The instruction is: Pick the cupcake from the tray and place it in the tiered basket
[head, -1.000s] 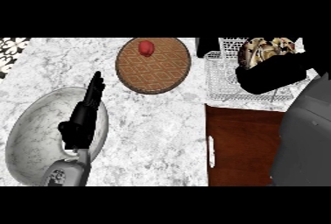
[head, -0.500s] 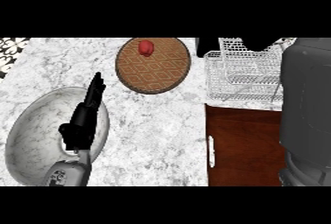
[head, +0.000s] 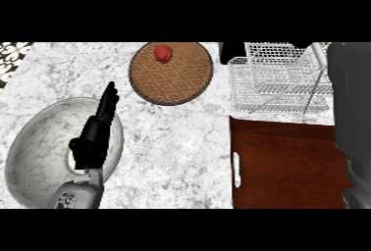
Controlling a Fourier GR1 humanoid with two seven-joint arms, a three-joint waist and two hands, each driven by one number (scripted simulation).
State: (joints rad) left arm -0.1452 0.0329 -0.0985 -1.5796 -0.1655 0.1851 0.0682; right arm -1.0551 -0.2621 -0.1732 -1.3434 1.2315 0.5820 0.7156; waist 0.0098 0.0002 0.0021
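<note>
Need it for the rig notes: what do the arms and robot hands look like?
The left robot hand is black with slim fingers, on a light grey left forearm that bears a small dark speckled mark near the wrist. The right forearm is a broad plain grey shape, darker at its lower end; its robot hand does not show.

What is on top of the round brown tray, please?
One small red item sits near the far edge of the tray; I cannot tell what it is. The rest of its patterned surface shows bare, with nothing covering it.
</note>
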